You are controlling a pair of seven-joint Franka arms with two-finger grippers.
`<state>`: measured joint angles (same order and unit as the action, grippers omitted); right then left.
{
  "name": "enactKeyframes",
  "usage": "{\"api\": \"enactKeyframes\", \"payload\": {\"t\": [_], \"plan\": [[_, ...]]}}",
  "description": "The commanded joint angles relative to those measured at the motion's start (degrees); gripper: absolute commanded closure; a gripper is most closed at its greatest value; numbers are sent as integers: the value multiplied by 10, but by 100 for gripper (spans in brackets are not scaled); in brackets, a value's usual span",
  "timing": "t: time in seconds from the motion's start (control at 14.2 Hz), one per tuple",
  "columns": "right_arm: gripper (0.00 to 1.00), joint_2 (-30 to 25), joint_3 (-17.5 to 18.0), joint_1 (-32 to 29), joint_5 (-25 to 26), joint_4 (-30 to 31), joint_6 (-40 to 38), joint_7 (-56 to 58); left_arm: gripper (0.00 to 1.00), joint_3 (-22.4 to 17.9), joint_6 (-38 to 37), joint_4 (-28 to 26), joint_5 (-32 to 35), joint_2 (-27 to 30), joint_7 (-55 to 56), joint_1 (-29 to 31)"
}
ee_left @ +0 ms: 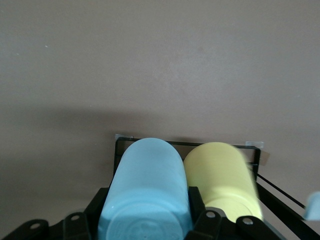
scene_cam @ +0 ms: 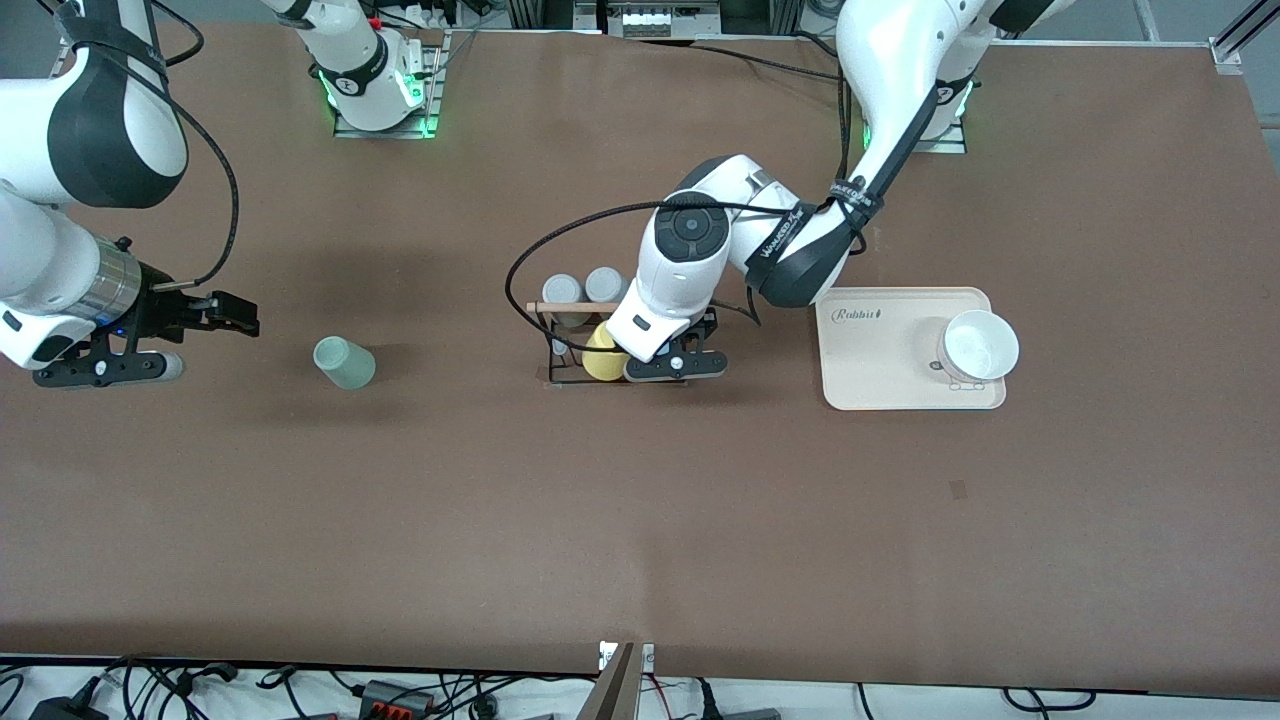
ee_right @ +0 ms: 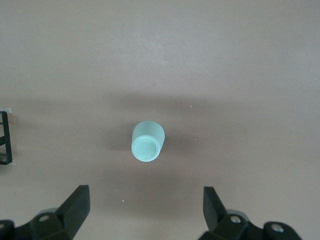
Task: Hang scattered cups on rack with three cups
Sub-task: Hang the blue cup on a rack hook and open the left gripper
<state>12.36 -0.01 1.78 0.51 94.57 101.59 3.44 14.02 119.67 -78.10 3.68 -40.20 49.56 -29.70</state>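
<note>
Rack [scene_cam: 580, 340] anchors the front view: left gripper [scene_cam: 677, 365] sits over it beside the yellow tumbler [scene_cam: 600, 358]; sage green cup [scene_cam: 345, 362] stands apart toward the right arm's end.

Left wrist: fingers clamp the light blue cup [ee_left: 145, 195], apparently mid-hanging; releasing comes next.

Right wrist: right gripper [ee_right: 145, 210], spread wide, hovers by that green cup [ee_right: 147, 141].

The left arm reaches from its base down over the rack [scene_cam: 590, 340], wrist bent steeply, and the left gripper [ee_left: 145, 220] sits low at the rack with its fingers [ee_left: 197, 205] clamped on the light blue cup [ee_left: 145, 192]. The right gripper [ee_right: 147, 207] hangs over the table toward the right arm's end, well apart from the rack, jaws spread wide.
</note>
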Motion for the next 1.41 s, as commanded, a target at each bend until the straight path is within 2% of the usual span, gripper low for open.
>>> {"api": "enactKeyframes", "payload": {"t": [0.0,0.28,0.42,0.56,0.77,0.85,0.92,1.13,1.34], "plan": [[0,-1,1,1,-4,5,-5,2,58,-7,14,-14,12,5,5,-2],[0,17,1,1,-4,3,-17,2,57,-7,14,-19,12,6,5,0],[0,21,1,1,-5,3,-18,1,50,-7,14,-22,12,6,6,0],[0,21,1,1,-5,3,-21,1,57,-7,14,-23,12,5,5,-3],[0,20,1,7,-4,4,-18,0,56,-7,15,-23,12,0,6,-4],[0,19,1,7,-4,8,-15,0,47,-7,15,-22,12,0,6,-4],[0,18,1,5,-4,13,-14,0,0,-7,14,-22,12,0,7,-4],[0,16,-1,4,-4,37,3,0,0,-7,13,-21,12,6,6,0],[0,15,-1,4,-4,129,117,-23,0,-8,7,-17,12,19,2,4]]}}
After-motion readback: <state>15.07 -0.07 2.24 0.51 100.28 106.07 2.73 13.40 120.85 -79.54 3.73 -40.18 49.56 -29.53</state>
